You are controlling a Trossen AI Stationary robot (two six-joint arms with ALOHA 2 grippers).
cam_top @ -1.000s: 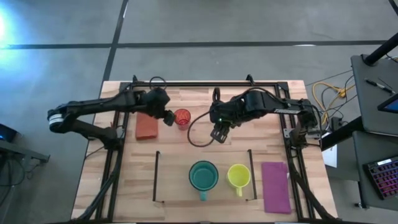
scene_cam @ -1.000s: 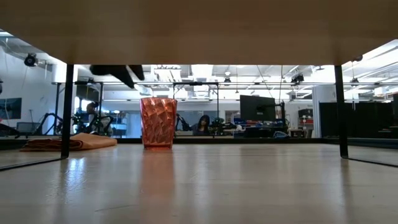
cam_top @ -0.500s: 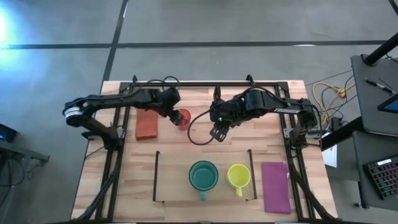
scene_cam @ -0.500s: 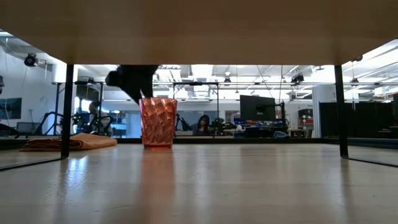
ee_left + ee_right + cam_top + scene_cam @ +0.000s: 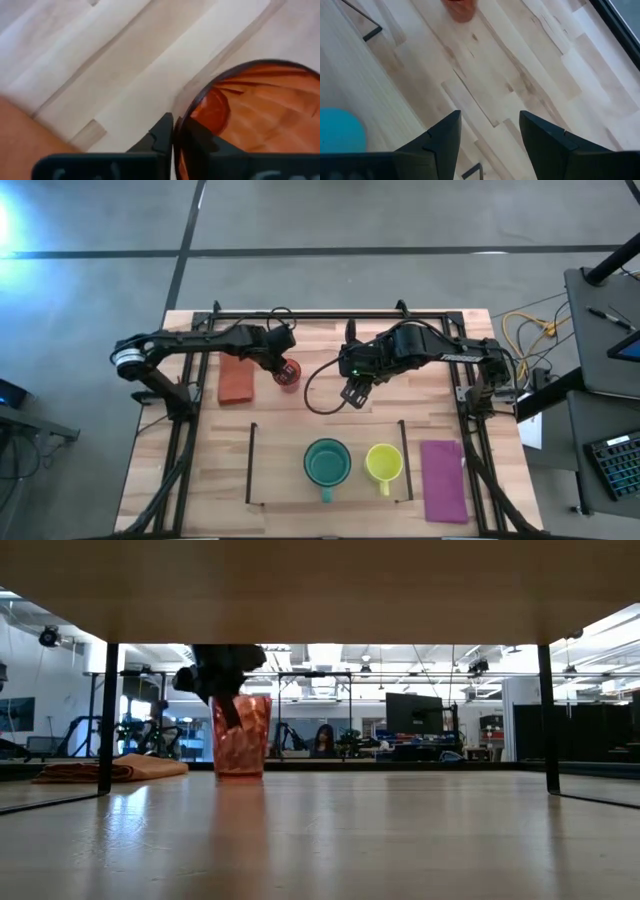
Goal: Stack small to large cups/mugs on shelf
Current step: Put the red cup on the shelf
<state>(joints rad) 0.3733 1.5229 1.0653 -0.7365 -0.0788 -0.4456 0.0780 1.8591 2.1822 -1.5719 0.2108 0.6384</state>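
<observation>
The small red translucent cup (image 5: 291, 374) stands left of centre on the table, and it also shows in the low view (image 5: 240, 737). My left gripper (image 5: 283, 367) is shut on its rim. The teal mug (image 5: 327, 463) and the yellow mug (image 5: 384, 463) stand side by side on top of the wooden shelf near the front edge. My right gripper (image 5: 352, 393) hangs open and empty over the middle of the table, to the right of the red cup. My left gripper pinches the red cup's rim (image 5: 176, 131) on the cup's left side. One finger (image 5: 200, 142) is inside the cup and one finger (image 5: 161, 137) is outside. The fingers come from above and from the table's left, slanting down. The cup leans slightly, its base (image 5: 238, 772) at the table top.
An orange cloth (image 5: 236, 380) lies just left of the red cup and a purple cloth (image 5: 443, 480) lies right of the shelf frame. A large black frame (image 5: 330, 315) runs round the table. Bare wood lies on top of the shelf left of the teal mug (image 5: 280, 465).
My left gripper has gone toward the table's right edge and down to the red cup, and has taken hold of its rim. The cup has shifted a little and now leans slightly. My right arm has kept still.
</observation>
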